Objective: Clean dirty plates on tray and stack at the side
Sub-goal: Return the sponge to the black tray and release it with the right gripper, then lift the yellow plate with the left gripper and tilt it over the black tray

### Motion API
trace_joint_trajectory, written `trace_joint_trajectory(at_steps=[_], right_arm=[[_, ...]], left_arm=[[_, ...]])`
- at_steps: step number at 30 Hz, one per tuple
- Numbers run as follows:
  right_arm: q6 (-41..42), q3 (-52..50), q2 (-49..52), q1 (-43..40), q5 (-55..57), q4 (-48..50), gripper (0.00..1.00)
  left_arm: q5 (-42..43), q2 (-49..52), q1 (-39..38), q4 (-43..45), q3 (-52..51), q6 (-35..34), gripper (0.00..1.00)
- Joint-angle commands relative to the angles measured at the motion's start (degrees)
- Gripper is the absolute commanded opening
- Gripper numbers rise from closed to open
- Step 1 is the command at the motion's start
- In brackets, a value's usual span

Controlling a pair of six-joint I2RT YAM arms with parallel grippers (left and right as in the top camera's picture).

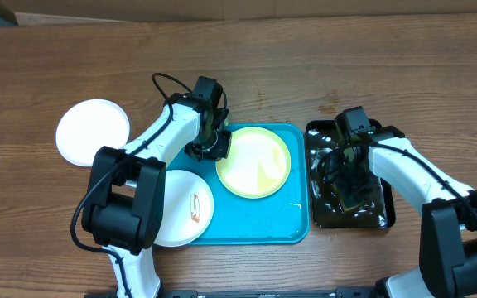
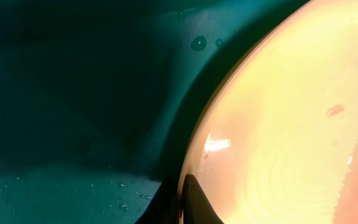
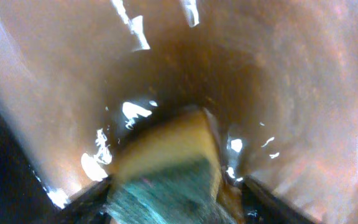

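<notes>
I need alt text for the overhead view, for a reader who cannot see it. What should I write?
The left gripper meets the left rim of a green plate on a blue tray, while the right gripper releases a sponge in a black tray. One white plate lies on the table; a smeared plate overlaps the blue tray's left edge.

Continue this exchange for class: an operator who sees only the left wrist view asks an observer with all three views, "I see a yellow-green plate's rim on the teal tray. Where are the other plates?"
Observer: One white plate lies on the table, left of the tray.
Operator: And the third?
Observer: A second white plate, with a brown smear, overlaps the tray's left edge.
Operator: Where is the right arm?
Observer: The right gripper is over the black tray, with a sponge between its fingers.
</notes>
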Motion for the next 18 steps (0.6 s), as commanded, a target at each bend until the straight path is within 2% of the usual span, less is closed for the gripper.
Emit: trace_joint_trajectory(at_steps=[1, 4, 6, 9, 18], right_arm=[[-0.1, 4.4, -0.7, -3.1, 0.9, -3.3, 0.76], [-1.4, 8.6, -1.1, -5.7, 0.9, -7.3, 0.85], [-1.4, 10.9, -1.1, -7.2, 0.9, -9.4, 0.87], [-1.3, 13.5, -1.1, -9.5, 0.8, -12.1, 0.93], [-0.8, 14.2, -1.1, -14.4, -1.3, -11.0, 0.98]], left_arm=[[-1.1, -0.1, 0.2, -1.0, 0.7, 0.3, 0.04], [-1.5, -2.3, 0.2, -1.0, 0.7, 0.2, 0.04], [-1.7, -4.4, 0.2, -1.0, 0.7, 0.2, 0.04], [-5.0, -8.4, 0.2, -1.2, 0.7, -0.5, 0.04], [-10.1, -13.8, 0.2, -2.2, 0.7, -2.4, 0.04]])
